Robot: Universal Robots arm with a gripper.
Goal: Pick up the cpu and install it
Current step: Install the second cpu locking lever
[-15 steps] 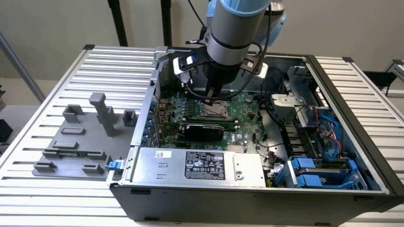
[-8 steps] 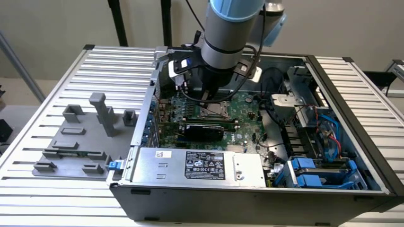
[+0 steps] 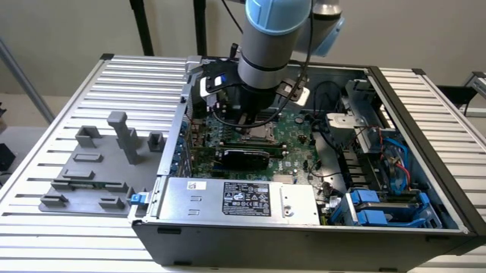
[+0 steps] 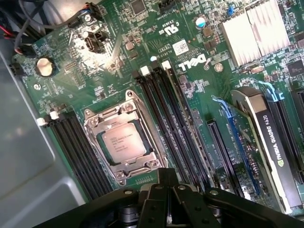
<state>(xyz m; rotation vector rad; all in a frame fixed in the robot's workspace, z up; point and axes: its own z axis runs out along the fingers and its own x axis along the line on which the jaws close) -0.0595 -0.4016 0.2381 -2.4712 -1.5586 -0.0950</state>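
Exterior view — an open grey metal computer case [image 3: 304, 239] holds a green motherboard [image 3: 292, 133] and a labelled power supply box [image 3: 243, 199]; the arm's gripper [image 3: 247, 126] hangs low over the board.

Wrist view — the cpu [image 4: 123, 142], flat, square, silvery, sits inside the metal-framed socket [image 4: 124, 137]; the black gripper [image 4: 167, 202] is pressed together, empty, just beside it.

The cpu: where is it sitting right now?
The cpu lies flat inside the metal socket frame on the green motherboard, between two banks of black memory slots, just beyond the shut end effector.
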